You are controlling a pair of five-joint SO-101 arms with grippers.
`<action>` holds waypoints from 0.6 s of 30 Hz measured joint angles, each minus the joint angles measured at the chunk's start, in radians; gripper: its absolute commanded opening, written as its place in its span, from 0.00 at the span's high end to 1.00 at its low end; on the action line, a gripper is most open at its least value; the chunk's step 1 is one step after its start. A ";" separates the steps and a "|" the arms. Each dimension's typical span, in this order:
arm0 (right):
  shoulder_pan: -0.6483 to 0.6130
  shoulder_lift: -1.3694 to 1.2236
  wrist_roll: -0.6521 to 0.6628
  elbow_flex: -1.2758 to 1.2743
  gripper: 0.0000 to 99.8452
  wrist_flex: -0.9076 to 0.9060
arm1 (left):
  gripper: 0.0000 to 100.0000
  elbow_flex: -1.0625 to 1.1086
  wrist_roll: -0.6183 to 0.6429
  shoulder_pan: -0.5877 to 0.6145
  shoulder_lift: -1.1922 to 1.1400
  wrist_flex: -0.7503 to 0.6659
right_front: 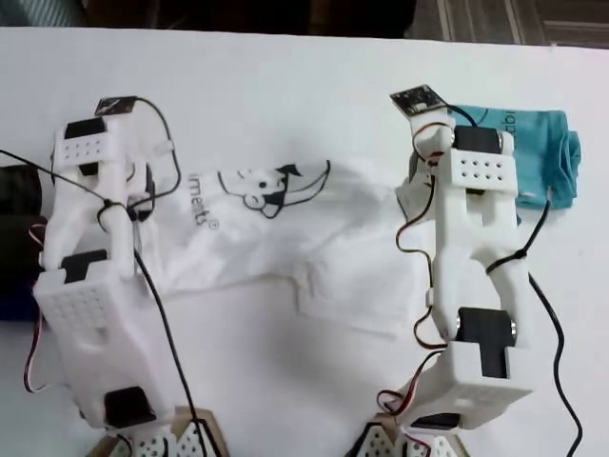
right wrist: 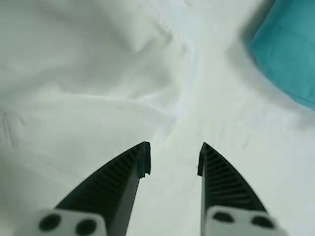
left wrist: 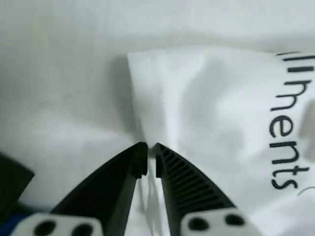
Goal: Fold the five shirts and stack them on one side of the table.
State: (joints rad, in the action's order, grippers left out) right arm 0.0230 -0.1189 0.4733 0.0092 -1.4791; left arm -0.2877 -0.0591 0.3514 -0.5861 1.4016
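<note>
A white shirt (right_front: 285, 238) with a black drawing and lettering lies spread across the middle of the table, between the two arms. My left gripper (left wrist: 148, 158) is shut on the white shirt (left wrist: 216, 113) at its left edge, pinching a fold of the cloth. My right gripper (right wrist: 172, 158) is open just above the white shirt's (right wrist: 88, 88) right edge, nothing between its fingers. A folded teal shirt (right_front: 542, 152) lies at the far right of the table, its corner (right wrist: 290, 54) beyond the right gripper.
The white table (right_front: 266, 86) has free room along its far side and in front between the arms. A dark object (right_front: 19, 205) sits at the left edge. Black cables (right_front: 162, 314) trail from both arms.
</note>
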 measured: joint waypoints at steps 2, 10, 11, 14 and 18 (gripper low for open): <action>0.000 0.000 0.000 0.000 0.84 0.000 | 0.94 0.000 0.000 -0.015 0.000 0.000; 0.000 0.000 0.000 0.000 0.84 0.000 | 0.94 0.000 0.000 -0.028 0.000 0.000; 0.000 0.000 0.000 0.000 0.84 0.000 | 0.94 0.000 0.000 -0.028 0.000 0.000; 0.000 0.000 0.000 0.000 0.84 0.000 | 0.94 0.000 0.000 -0.028 0.000 0.000; 0.000 0.000 0.000 0.000 0.84 0.000 | 0.94 0.000 0.000 -0.028 0.000 0.000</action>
State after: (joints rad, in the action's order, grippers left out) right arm 0.0230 -0.1189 0.4733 0.0092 -1.4791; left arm -0.2877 -0.0591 0.3237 -0.5861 1.4016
